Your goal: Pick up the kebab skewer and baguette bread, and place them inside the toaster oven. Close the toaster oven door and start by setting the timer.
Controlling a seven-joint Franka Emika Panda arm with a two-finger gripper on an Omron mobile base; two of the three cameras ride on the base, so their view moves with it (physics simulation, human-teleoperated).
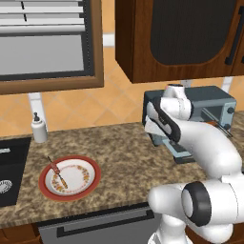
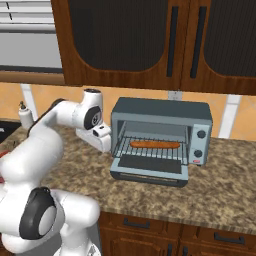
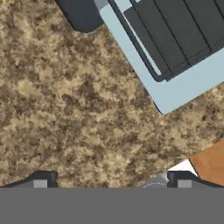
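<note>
bread: baguette bread (image 2: 154, 144) already on toaster oven (image 2: 161, 111) rack, door (image 2: 150, 171) down
skewer: kebab skewer (image 1: 56, 172) on plate (image 1: 45, 190), tabletop; prob light, thin, rolls. I'd pinch mid-stick
tool: tool (image 3: 111, 181) spread, empty

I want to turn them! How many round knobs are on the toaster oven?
2, as far as shows. Both sit on the right side of the toaster oven front: the upper knob and the lower knob right beneath it. A small red patch sits below them.

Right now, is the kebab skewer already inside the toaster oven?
No, the kebab skewer lies on the red-rimmed plate on the counter.
</note>
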